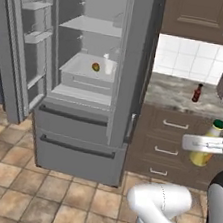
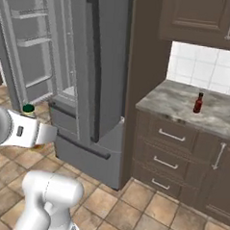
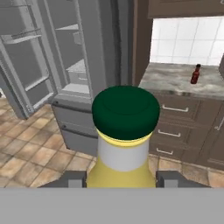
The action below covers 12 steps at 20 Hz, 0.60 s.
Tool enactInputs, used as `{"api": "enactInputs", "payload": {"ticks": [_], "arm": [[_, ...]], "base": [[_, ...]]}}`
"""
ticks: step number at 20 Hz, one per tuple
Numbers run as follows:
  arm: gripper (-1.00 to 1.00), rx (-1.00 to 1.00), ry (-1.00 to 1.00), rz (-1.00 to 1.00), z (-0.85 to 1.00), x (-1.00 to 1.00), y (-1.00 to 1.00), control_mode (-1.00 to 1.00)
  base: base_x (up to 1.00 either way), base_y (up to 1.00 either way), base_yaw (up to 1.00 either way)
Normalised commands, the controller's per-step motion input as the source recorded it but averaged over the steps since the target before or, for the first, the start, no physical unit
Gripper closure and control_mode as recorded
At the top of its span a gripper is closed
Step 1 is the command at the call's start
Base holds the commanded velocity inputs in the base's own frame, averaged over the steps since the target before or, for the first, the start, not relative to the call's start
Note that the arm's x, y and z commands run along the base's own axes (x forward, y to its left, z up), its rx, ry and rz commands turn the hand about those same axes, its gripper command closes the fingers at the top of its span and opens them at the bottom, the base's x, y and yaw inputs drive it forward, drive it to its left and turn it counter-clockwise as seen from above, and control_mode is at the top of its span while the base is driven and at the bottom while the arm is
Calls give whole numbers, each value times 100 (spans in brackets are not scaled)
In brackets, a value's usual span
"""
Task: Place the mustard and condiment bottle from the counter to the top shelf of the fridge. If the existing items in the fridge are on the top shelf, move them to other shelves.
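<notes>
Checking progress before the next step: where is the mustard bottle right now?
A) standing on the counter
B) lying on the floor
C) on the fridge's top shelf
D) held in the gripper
D: the gripper is closed around the mustard, carried off the counter.

- I see the mustard [image 3: 124,144] yellow with a dark green cap.
- My condiment bottle [image 1: 197,93] is dark red, black-capped.
- Tabletop [image 1: 174,92]: grey-beige marbled.
- Fridge [image 1: 83,144]: grey.
</notes>
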Motion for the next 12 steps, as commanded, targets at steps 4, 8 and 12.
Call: {"api": "enactInputs", "payload": {"ticks": [4,8,12], "arm": [[100,0,0,0,0,0,0,100],[100,0,0,0,0,0,0,100],[100,0,0,0,0,0,0,100]], "base": [[61,100,10],[82,100,5],[100,100,-8]]}}
